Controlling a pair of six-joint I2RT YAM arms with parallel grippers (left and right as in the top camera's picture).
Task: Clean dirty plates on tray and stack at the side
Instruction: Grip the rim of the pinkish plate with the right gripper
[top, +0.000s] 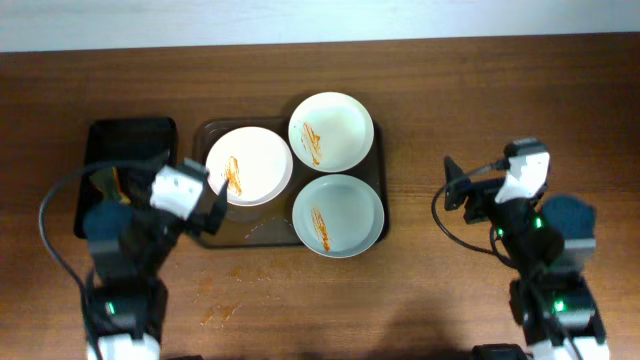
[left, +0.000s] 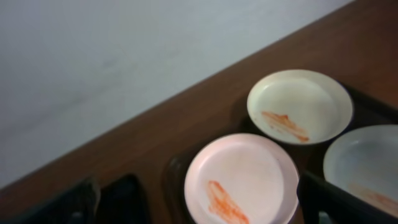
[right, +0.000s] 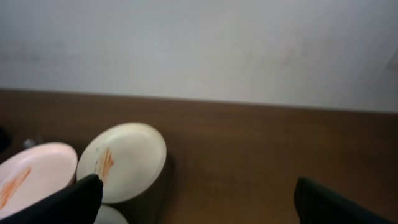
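Note:
Three white dirty plates with orange sauce streaks lie on the dark brown tray (top: 240, 235): one at the left (top: 250, 165), one at the back right (top: 331, 131), one at the front right (top: 338, 215). My left gripper (top: 215, 200) is open and empty, hovering at the left plate's near-left edge. In the left wrist view this plate (left: 242, 180) lies between the spread fingers (left: 199, 208). My right gripper (top: 455, 185) is open and empty over bare table, to the right of the tray. The right wrist view (right: 199, 202) shows the back right plate (right: 124, 158) ahead to the left.
A smaller black tray (top: 130, 135) stands left of the brown tray, partly under my left arm. Sauce stains (top: 215, 300) mark the table in front of the tray. The wall runs along the table's far edge.

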